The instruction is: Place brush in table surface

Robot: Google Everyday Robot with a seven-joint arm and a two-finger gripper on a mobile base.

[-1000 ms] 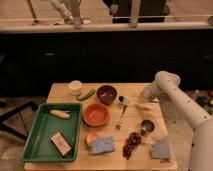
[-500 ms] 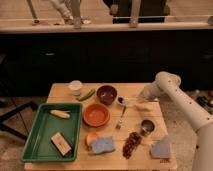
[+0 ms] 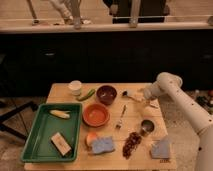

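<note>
The brush [image 3: 129,94] lies low over the back right part of the light wooden tabletop [image 3: 136,116]. Its small dark head points left toward the dark red bowl [image 3: 106,93], and its thin pale handle runs right under my gripper. My gripper [image 3: 141,98] is over the handle's middle, just above the table, on the white arm [image 3: 170,85] that reaches in from the right. I cannot tell whether the brush rests on the wood or is held just over it.
A metal fork [image 3: 121,117] lies in front of the brush, beside an orange bowl [image 3: 96,115]. Also on the table are a metal cup [image 3: 147,126], blue sponge [image 3: 102,145], grey cloth [image 3: 161,148], white cup [image 3: 75,87] and green vegetable [image 3: 86,95]. A green tray [image 3: 35,135] at the left holds a tan block [image 3: 61,144].
</note>
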